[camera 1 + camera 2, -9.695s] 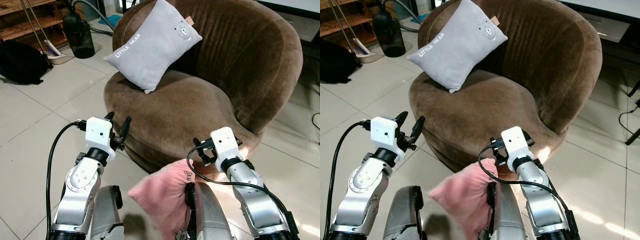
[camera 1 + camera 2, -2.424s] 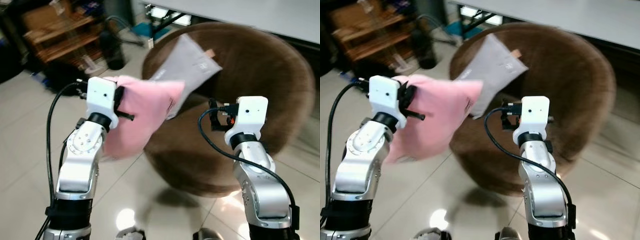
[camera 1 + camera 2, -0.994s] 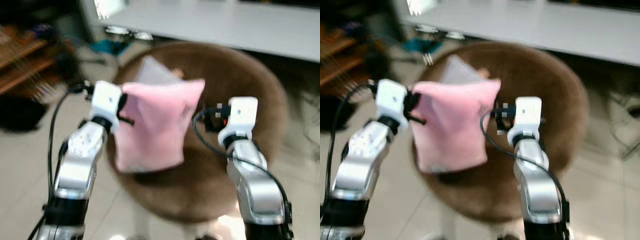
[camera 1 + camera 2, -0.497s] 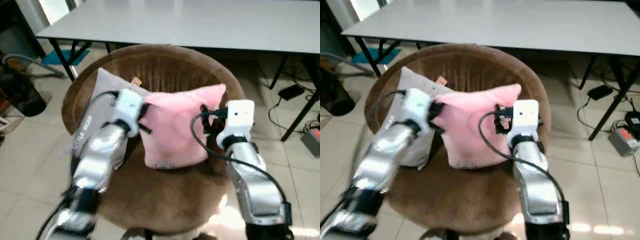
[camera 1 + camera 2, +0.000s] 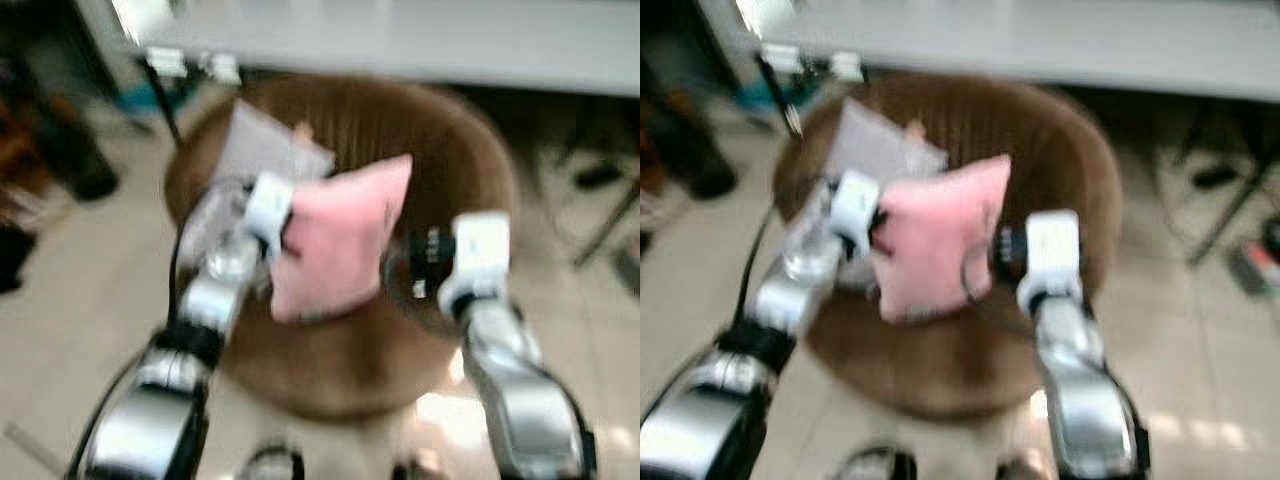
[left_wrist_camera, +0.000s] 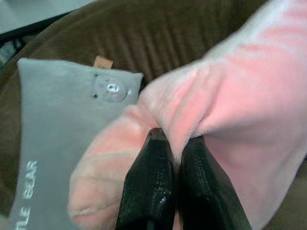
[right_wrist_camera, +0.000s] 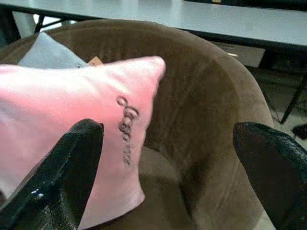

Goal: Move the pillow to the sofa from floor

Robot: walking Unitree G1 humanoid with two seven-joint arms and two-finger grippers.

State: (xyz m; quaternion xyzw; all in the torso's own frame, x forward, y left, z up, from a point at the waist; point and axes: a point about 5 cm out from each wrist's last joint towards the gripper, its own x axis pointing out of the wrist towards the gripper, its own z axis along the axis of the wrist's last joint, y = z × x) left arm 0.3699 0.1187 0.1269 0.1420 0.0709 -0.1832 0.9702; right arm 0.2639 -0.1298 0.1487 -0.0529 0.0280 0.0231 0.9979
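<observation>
Your left arm reaches forward and up over the round brown sofa [image 5: 470,180], its left tool [image 6: 175,143] pinched tight on a fold of the pink pillow [image 5: 335,240] near that pillow's upper left corner. In the left wrist view you can see the two black fingers [image 6: 151,187] pressed together with only the pink fabric between them.

Your right arm is raised to about the same height, just to the right of the pillow. The right tool [image 7: 184,143] has its fingers [image 7: 64,167] spread wide, with the pillow's right edge and the sofa's back seen between them; they do not grip anything.

The pink pillow hangs from the left tool above the sofa seat, in front of the backrest. It stands roughly on edge, long axis up and down and tilted, with its top right corner pointing up toward the backrest and its lower edge low over the seat; you cannot tell through the blur whether it touches the cushion.

You have two pillows in view: the pink one, and one grey pillow [image 5: 265,150] leaning against the sofa's back at the left, behind the pink one. One pale table [image 5: 400,40] runs behind the sofa. The head views are blurred.
</observation>
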